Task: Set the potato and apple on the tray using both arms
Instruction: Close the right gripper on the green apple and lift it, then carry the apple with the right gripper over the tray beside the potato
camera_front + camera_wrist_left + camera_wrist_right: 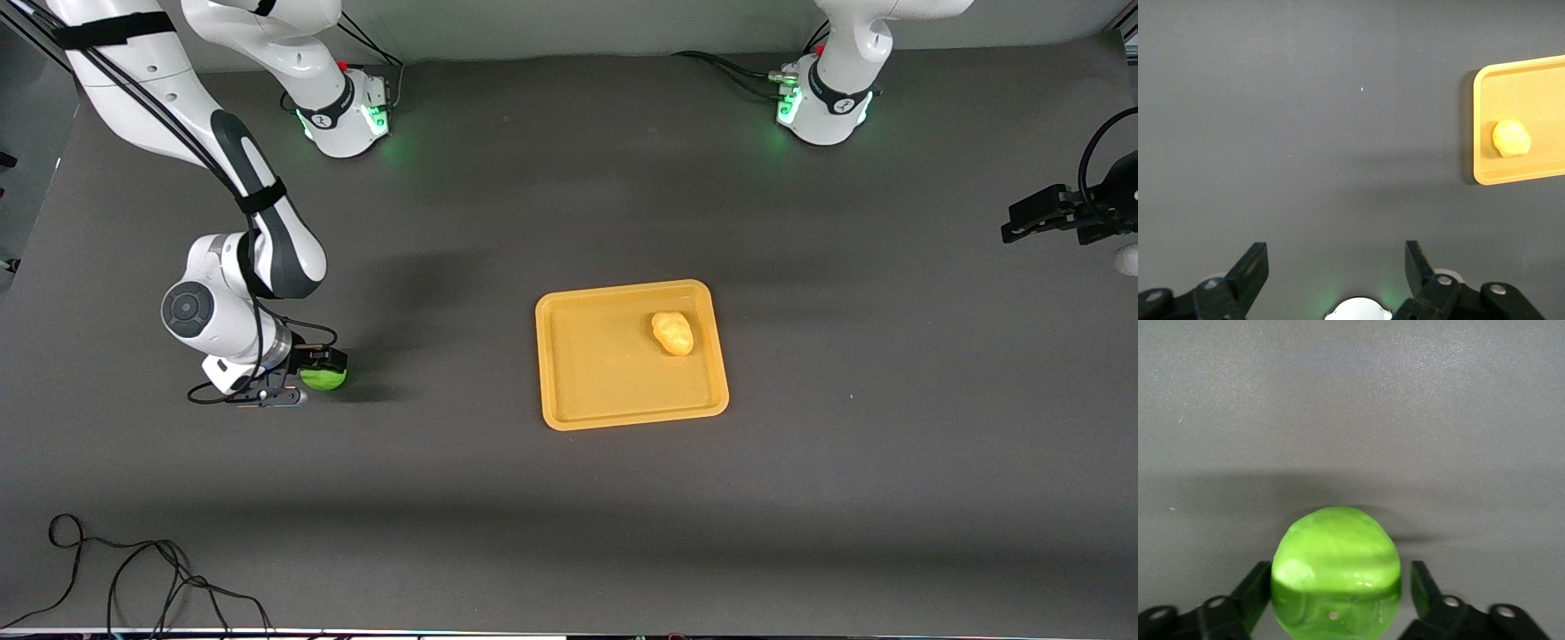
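The green apple [325, 380] [1336, 560] rests on the dark table toward the right arm's end. My right gripper [308, 378] [1338, 587] is down at it, one black finger on each side. One finger touches the apple and a thin gap shows at the other, so the jaws are open around it. The yellow-tan potato [673, 332] [1511, 138] lies on the orange-yellow tray [605, 391] [1538, 87], in the corner toward the left arm's base. My left gripper [1009, 234] [1336, 257] hangs open and empty over bare table at the left arm's end.
The two arm bases [345, 111] [822, 102] stand along the table's edge farthest from the front camera. A loose black cable [133, 578] lies near the table's edge nearest that camera, at the right arm's end.
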